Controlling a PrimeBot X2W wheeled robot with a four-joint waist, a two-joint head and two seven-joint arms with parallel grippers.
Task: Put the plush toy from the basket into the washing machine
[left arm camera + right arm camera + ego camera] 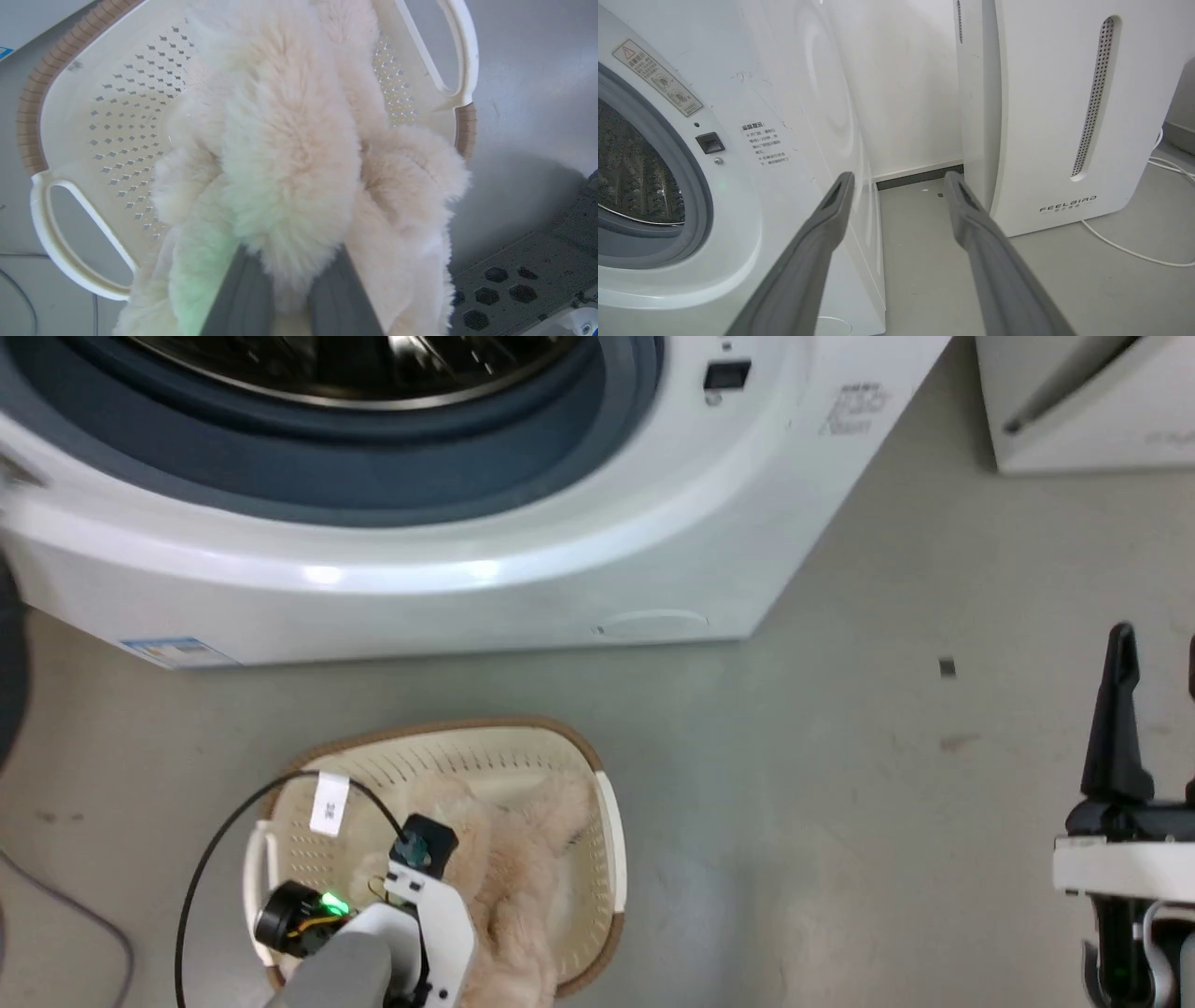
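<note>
- My left gripper (pixel 293 259) is down in the basket (pixel 485 733). Its two fingers are drawn close together with a thick ridge of fur bunched between them, so I judge it has hold of the plush toy (pixel 289 140).
- The plush toy lies sprawled across the basket; I can't tell that any of it is lifted.
- The washing machine (pixel 467 569) stands just beyond the basket with its porthole open. The part of the drum I can see is bare steel.
- My right gripper (pixel 899 182) hangs well apart on the right, fingers spread wide and holding nothing, pointing between the washing machine and the white appliance (pixel 1045 116).
- As I read it, the grasp is made. The lift, the carry to the porthole and the release are left.
</note>
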